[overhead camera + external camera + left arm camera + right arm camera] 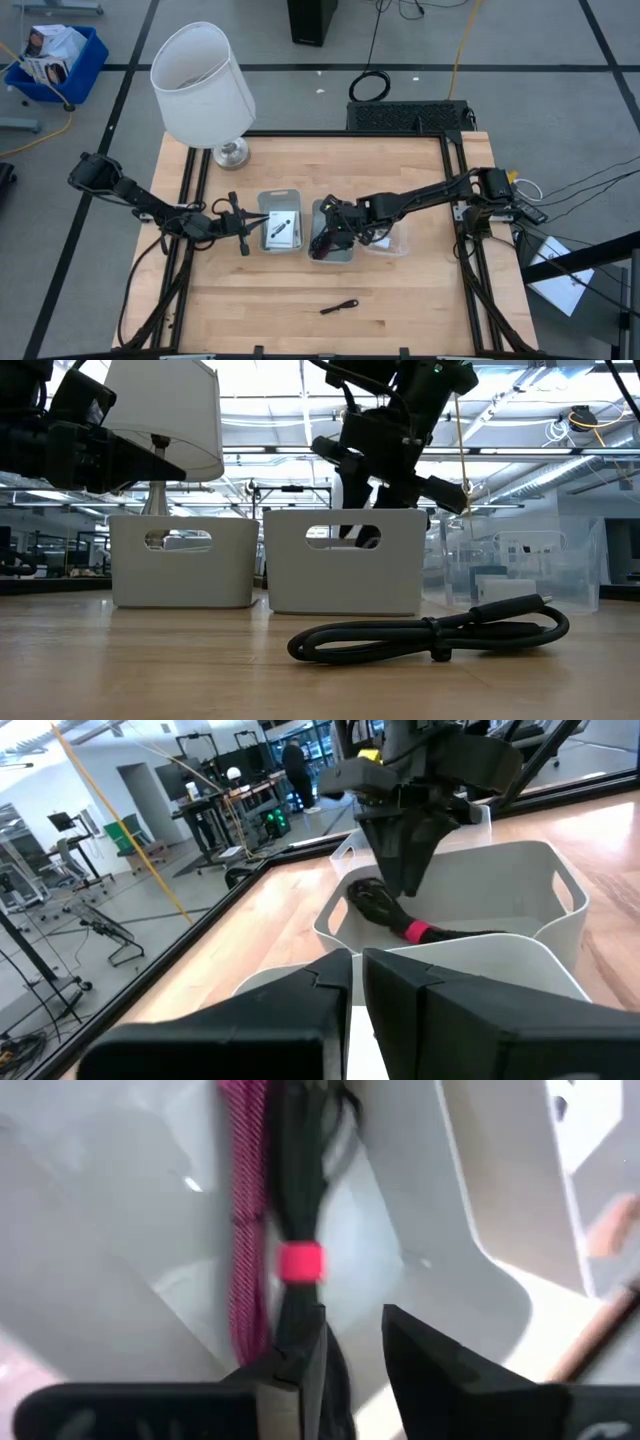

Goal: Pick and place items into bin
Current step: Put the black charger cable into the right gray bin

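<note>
Now, right jaws released, low inside middle bin w/ red-and-black cable on its floor, left jaws nearly clenched, empty, beside left bin edge, black cable on open desk front.

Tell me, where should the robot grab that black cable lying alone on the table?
Probably at the middle of the black cable, beside its tie, coming straight down from above. It lies flat on the table as a long thin loop, and there both strands run close together.
</note>
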Tool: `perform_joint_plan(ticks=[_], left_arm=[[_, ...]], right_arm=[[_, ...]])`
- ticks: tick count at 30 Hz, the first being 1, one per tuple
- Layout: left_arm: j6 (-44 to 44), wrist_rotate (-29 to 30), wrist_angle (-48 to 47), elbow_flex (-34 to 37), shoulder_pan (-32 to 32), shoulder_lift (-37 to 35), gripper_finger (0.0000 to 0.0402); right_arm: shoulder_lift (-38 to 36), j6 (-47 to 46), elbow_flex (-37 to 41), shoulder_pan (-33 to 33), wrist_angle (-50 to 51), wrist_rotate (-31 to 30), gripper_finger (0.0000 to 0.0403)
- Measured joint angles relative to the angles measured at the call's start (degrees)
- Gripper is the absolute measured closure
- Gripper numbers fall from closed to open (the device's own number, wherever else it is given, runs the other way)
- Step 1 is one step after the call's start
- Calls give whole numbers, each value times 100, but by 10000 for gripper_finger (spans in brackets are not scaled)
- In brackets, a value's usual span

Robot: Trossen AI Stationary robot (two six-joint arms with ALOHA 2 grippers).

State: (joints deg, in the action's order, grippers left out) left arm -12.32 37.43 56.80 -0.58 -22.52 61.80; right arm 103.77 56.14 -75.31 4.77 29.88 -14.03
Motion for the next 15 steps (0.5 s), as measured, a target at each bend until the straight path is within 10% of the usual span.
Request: perform_joint_plan(ticks=[10, 15], left_arm=[[4, 0, -14, 0, 0, 0, 364], [34, 0, -116, 0, 0, 0, 364]], right_arm=[[-521, -438, -2, 215, -207, -1131, 289], [-1120, -1399, -4, 536, -786, -346, 324]])
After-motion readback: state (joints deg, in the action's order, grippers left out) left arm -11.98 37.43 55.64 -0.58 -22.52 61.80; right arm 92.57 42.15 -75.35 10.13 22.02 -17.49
